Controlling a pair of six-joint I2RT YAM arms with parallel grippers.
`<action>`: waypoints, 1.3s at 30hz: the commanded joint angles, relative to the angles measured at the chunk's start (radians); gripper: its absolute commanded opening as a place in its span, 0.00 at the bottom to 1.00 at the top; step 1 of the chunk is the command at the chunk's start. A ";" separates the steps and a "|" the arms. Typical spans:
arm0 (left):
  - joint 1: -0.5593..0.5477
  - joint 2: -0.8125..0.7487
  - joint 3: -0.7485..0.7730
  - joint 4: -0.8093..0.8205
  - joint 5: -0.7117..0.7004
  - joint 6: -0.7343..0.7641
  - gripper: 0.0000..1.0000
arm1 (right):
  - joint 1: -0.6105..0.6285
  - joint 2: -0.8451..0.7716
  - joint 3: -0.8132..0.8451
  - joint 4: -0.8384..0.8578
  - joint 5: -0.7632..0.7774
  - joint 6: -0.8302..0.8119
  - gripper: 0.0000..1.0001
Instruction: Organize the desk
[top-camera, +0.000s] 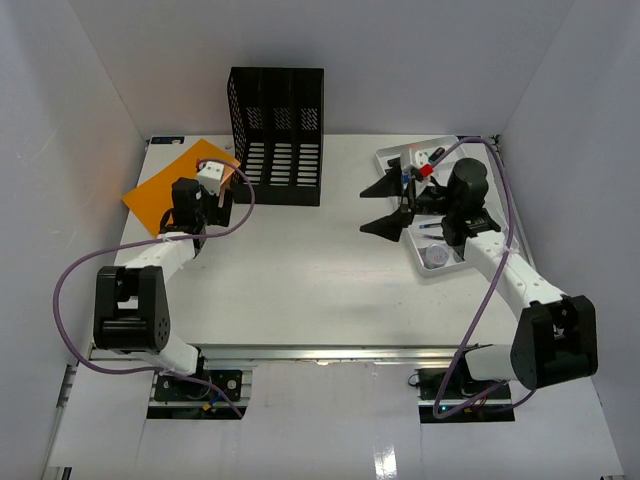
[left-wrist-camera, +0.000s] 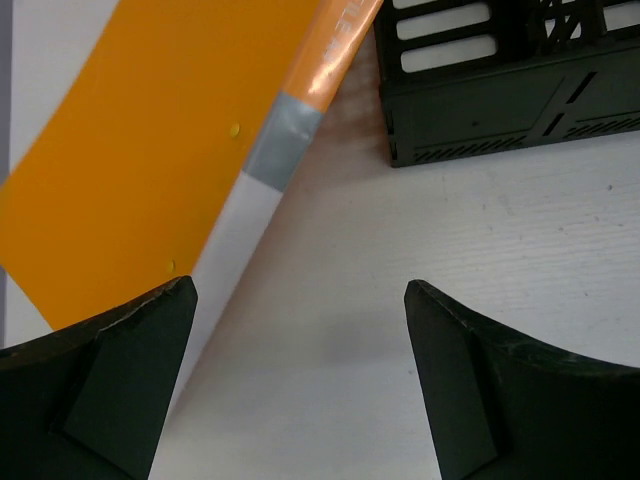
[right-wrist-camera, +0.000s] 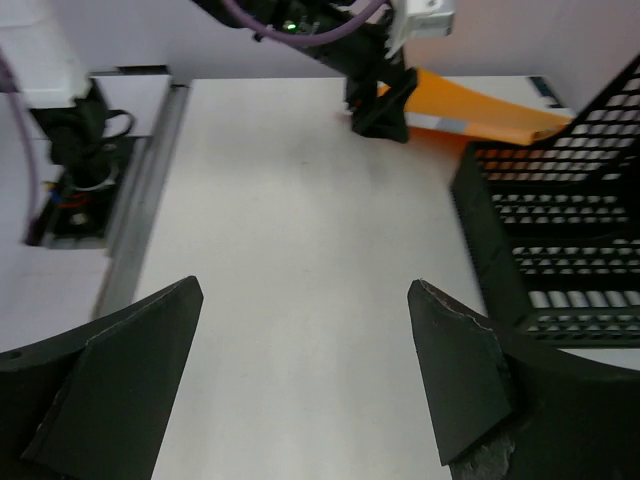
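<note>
The desk (top-camera: 300, 285) is a white tabletop with a metal rail (top-camera: 330, 352) along its near edge. An orange folder (top-camera: 160, 192) with a grey taped spine (left-wrist-camera: 285, 140) lies at the back left. My left gripper (top-camera: 212, 202) hovers at the folder's right edge, open and empty (left-wrist-camera: 300, 290), with bare desk between its fingers. My right gripper (top-camera: 377, 208) stands open and empty over the desk (right-wrist-camera: 305, 290), just left of the white tray (top-camera: 432, 274).
A black mesh file organizer (top-camera: 277, 135) stands at the back centre, close to the folder's spine (left-wrist-camera: 510, 90). The tray holds pens and a round clear lid (top-camera: 437, 257). White walls enclose the desk. Purple cables loop from both arms.
</note>
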 joint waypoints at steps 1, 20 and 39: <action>0.000 0.084 0.096 0.127 0.074 0.260 0.95 | 0.079 -0.061 0.086 -0.612 0.365 -0.536 0.90; 0.013 0.423 0.305 0.218 -0.069 0.440 0.43 | 0.075 -0.089 0.006 -0.485 0.355 -0.489 0.90; 0.013 -0.047 0.302 0.161 -0.173 0.104 0.00 | 0.007 -0.167 -0.046 -0.415 0.324 -0.439 0.90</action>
